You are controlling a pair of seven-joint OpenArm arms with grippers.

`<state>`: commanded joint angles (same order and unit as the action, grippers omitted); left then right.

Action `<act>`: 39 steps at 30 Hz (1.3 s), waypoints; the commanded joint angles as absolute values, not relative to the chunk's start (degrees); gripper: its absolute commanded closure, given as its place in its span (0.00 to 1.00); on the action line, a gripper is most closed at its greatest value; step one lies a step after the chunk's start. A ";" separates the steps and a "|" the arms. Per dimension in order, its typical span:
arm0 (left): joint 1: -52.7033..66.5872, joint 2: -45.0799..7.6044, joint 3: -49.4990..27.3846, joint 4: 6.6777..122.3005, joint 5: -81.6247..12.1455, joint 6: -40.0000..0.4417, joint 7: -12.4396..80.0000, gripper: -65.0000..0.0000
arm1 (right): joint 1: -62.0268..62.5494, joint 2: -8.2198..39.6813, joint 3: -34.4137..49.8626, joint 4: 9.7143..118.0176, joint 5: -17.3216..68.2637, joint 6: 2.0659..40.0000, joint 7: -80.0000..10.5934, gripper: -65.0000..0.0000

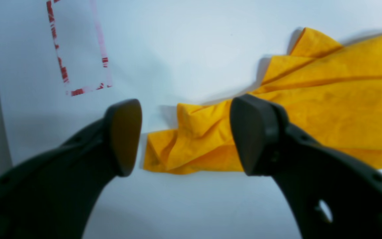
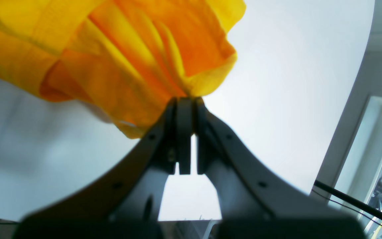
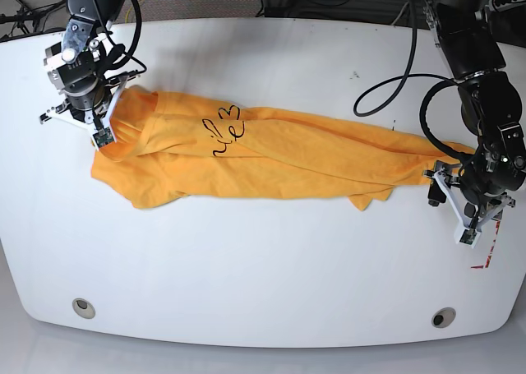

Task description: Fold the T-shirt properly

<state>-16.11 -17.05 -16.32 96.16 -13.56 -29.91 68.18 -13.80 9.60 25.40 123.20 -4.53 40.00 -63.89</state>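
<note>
Orange-yellow cotton T-shirt [image 3: 279,156] lies stretched in a long crumpled band across the big white oval table [image 3: 263,259], one arm at each end.

At the base view's left end, the right arm's dark claw [image 2: 186,101] is clenched tight, a gathered bunch of orange fabric pinched between its pads. Over at the other end, the left arm's black claw [image 1: 186,136] is spread wide and released, one pad over bare table, the other in front of the shirt's rumpled edge; touching or not, cannot tell. Black cursive print on the cloth is folded over, only "ile" and a heart outline [image 3: 228,131] readable. Red tape markings [image 1: 78,53] sit near the left claw.
</note>
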 joint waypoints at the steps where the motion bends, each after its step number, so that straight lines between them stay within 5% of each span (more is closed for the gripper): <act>1: -16.05 -16.99 -16.32 95.90 -13.57 -29.98 67.87 0.36 | -13.78 9.59 25.40 123.25 -4.57 40.00 -63.92 1.00; 16: -11.70 -17.06 -11.03 91.74 -13.49 -32.51 61.19 0.45 | -14.29 9.60 25.70 123.01 -5.00 40.00 -64.50 1.00; 18: -11.98 -17.61 -11.84 93.34 -13.54 -33.17 62.17 0.54 | -13.94 9.63 25.67 122.73 -4.82 40.00 -64.37 1.00; 22: -12.40 -17.96 -12.85 93.73 -13.32 -33.75 63.24 0.57 | -13.95 9.60 25.74 122.66 -4.75 40.00 -64.52 1.00; 32: -15.32 -18.38 -19.20 93.87 -13.35 -35.65 65.32 0.51 | -13.88 9.70 25.95 122.68 -4.96 40.00 -64.92 1.00; 39: -18.26 -18.47 -17.10 88.05 -13.96 -34.07 61.35 0.35 | -13.85 9.80 25.83 122.68 -4.97 40.00 -64.68 1.00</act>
